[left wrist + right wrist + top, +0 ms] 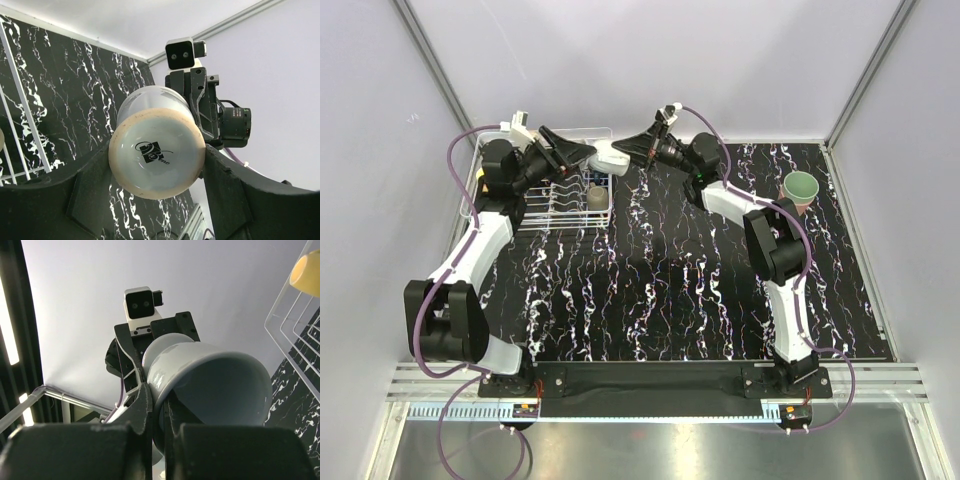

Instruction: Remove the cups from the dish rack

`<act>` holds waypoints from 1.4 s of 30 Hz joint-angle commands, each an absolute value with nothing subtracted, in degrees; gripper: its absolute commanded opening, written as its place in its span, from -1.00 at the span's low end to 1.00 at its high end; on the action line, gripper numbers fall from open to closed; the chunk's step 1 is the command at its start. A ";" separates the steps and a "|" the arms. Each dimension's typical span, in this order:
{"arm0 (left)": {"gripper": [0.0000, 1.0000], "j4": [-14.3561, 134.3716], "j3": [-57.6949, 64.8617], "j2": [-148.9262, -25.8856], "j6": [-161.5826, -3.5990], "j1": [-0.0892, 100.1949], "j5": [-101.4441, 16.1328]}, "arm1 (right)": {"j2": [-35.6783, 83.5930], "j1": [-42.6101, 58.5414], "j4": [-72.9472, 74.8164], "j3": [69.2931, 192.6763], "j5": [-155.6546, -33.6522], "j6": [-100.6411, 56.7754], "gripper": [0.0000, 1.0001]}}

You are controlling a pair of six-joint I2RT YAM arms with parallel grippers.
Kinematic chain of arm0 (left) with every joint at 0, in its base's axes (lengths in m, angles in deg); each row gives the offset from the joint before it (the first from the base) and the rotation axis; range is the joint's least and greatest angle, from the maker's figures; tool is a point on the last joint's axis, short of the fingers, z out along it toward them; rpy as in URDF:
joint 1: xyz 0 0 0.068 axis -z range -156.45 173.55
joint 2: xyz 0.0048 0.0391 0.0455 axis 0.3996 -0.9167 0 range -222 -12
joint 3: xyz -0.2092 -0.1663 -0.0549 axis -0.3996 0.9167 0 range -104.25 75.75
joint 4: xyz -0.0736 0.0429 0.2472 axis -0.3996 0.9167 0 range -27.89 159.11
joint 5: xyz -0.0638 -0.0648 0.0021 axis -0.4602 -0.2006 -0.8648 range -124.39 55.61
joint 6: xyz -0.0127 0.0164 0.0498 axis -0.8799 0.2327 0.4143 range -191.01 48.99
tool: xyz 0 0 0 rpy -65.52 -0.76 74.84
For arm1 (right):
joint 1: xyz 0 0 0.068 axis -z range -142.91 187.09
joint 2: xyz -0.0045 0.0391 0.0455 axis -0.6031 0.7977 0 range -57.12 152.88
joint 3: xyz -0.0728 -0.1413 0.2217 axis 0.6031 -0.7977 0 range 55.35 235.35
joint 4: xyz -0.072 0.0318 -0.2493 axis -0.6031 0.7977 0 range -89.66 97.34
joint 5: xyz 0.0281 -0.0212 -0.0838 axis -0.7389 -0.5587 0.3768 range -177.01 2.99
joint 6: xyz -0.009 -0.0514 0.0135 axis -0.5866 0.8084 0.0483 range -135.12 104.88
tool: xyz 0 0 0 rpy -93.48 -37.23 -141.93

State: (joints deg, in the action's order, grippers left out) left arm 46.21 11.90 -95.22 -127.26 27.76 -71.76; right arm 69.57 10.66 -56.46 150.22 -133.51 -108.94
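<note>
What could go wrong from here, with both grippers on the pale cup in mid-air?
The right gripper pinches only the thin rim wall of the pale cup; once the left gripper lets go, it may pivot or slip.
Both arms grip at once; if either pulls before a release, the cup could wrench free.
A drop here would likely land on or beside the dish rack.

My left arm [485, 235] runs up the left side and folds inward at the wrist. The left hand [582, 152] points right, its fingers [50, 200] pressed against both sides of a pale cup [157, 155]. My right arm [772, 245] stretches far to the left. The right hand [632, 153] faces the left hand and is pinched tight on that cup's rim.
</note>
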 commanded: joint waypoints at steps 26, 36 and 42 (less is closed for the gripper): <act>0.98 84.52 5.96 -78.18 -100.11 28.83 -56.10 | 47.47 15.29 10.35 146.83 -121.24 -56.19 -1.00; 0.98 91.81 9.22 -74.58 -94.75 29.09 -50.58 | 58.27 15.30 45.50 170.12 -94.32 -33.07 -1.00; 0.98 92.26 11.59 -74.31 -92.98 29.09 -48.02 | 64.33 15.30 49.10 177.50 -85.17 -28.31 -1.00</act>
